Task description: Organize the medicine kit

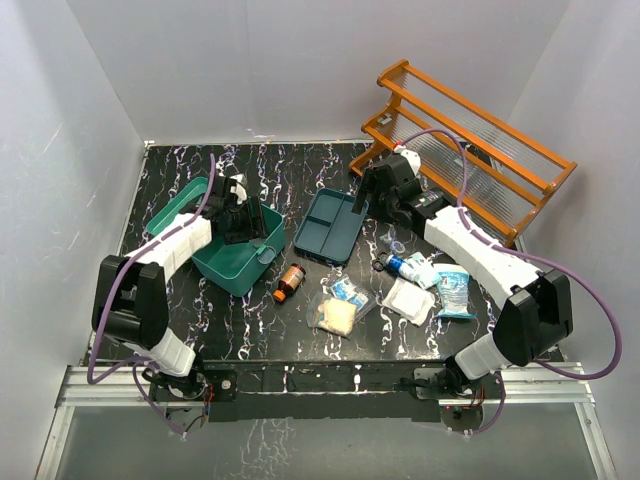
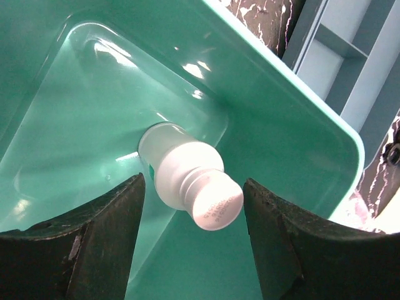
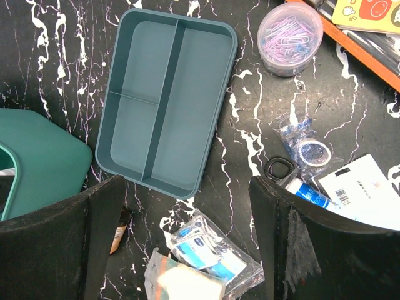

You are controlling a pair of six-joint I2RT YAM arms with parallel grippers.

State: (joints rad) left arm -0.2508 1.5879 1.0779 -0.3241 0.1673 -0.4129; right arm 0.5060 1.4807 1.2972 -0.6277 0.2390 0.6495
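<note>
The medicine kit (image 1: 238, 268) is a teal-green box standing open on the left of the table, its lid (image 1: 178, 207) thrown back. My left gripper (image 1: 240, 215) reaches into it. In the left wrist view the left gripper (image 2: 194, 244) is open over the kit's floor (image 2: 81, 125). A white bottle (image 2: 187, 178) stands in the corner between the fingers, with gaps on both sides. My right gripper (image 1: 372, 190) hovers open and empty near the divided tray (image 1: 328, 226). In the right wrist view the right gripper (image 3: 187, 244) is above clear supply bags (image 3: 206, 247).
A brown bottle (image 1: 288, 283), gauze bags (image 1: 340, 312), a white packet (image 1: 408, 298), a tube (image 1: 402, 265) and a blue pack (image 1: 452, 290) lie near the front. A tub of paper clips (image 3: 290, 39) sits by the orange rack (image 1: 470, 150) at back right.
</note>
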